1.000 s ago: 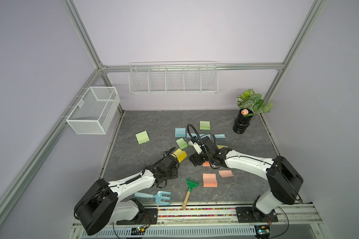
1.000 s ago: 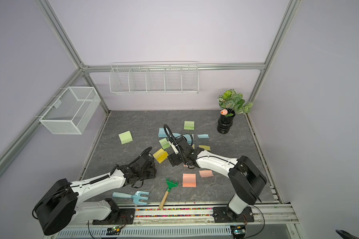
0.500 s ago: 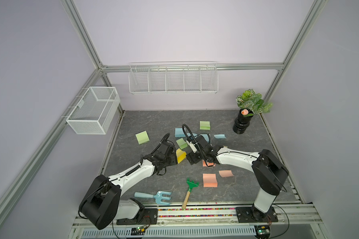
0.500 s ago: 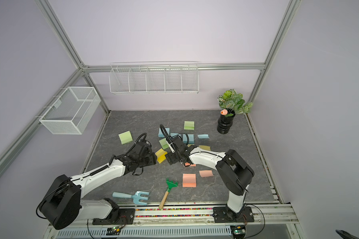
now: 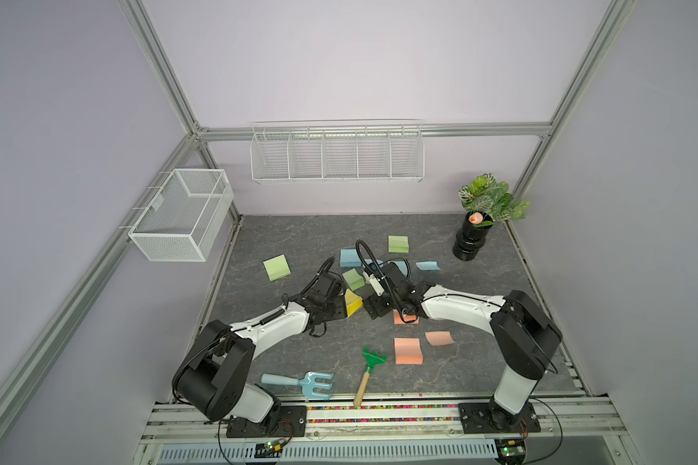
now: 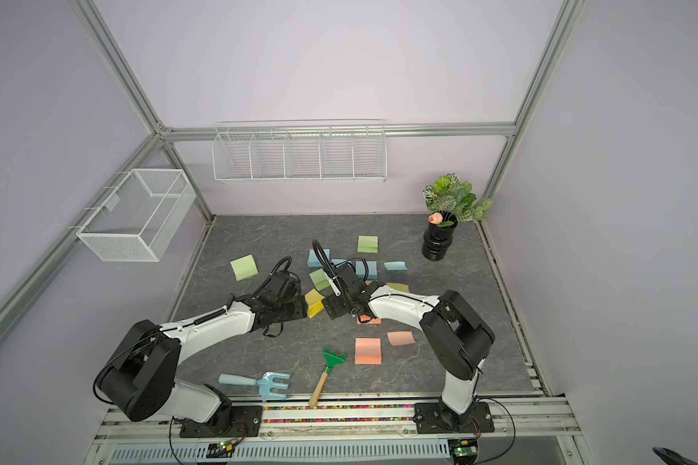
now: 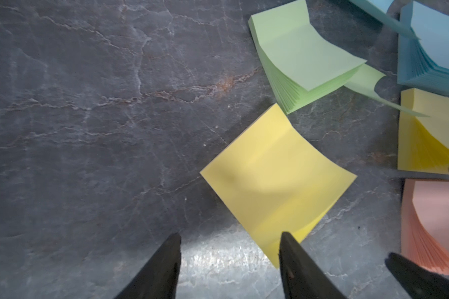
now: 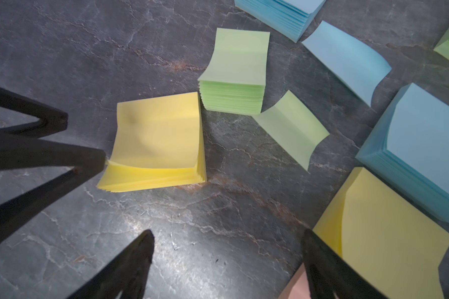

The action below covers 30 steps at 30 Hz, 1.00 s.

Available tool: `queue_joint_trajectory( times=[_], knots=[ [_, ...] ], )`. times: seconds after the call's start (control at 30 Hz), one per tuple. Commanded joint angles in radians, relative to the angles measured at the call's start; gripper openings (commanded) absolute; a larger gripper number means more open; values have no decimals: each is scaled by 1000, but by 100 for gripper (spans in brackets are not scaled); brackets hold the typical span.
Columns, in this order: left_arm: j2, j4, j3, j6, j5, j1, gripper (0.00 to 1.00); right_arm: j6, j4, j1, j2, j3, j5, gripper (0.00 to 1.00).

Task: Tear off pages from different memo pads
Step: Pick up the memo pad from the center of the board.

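Jaws of the left gripper (image 7: pixel 231 234) stood parted at a corner of the yellow memo pad (image 7: pixel 275 181), probably to pin it, while the right gripper (image 8: pixel 227 231) hovered wide open

- Left of the table (image 5: pixel 299 237) lies bare, bar one green pad (image 5: pixel 277 267).
- The middle's packed: pads (image 5: pixel 349 257) and loose sheets (image 5: pixel 428 265) close together, left gripper (image 7: pixel 230 235) and right gripper (image 8: pixel 227 233) nose to nose over a yellow pad (image 5: pixel 352 302).
- Up front lie a blue fork (image 5: pixel 315 384) and green rake (image 5: pixel 373 357).
- Plant pot (image 5: pixel 470 241) fills the back right corner.
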Motion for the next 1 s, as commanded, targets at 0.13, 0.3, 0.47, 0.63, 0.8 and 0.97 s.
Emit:
queue_joint_trajectory(
  times=[0.13, 0.3, 0.47, 0.63, 0.8, 0.97],
  knots=[
    [19, 6, 37, 3, -18, 31, 62, -4, 8, -5, 39, 28, -20, 89],
    [10, 6, 28, 5, -19, 38, 62, -8, -10, -4, 75, 72, -17, 89],
    [3, 11, 24, 5, -8, 41, 62, -31, -36, -3, 119, 140, -12, 89],
    [2, 11, 28, 9, -6, 44, 62, -62, -89, -4, 181, 225, -5, 89],
    [-11, 8, 25, 8, -5, 52, 62, -122, -107, -1, 227, 262, 14, 89],
    [-33, 4, 26, 6, 1, 58, 62, -212, -100, 10, 249, 289, 5, 89]
  ],
)
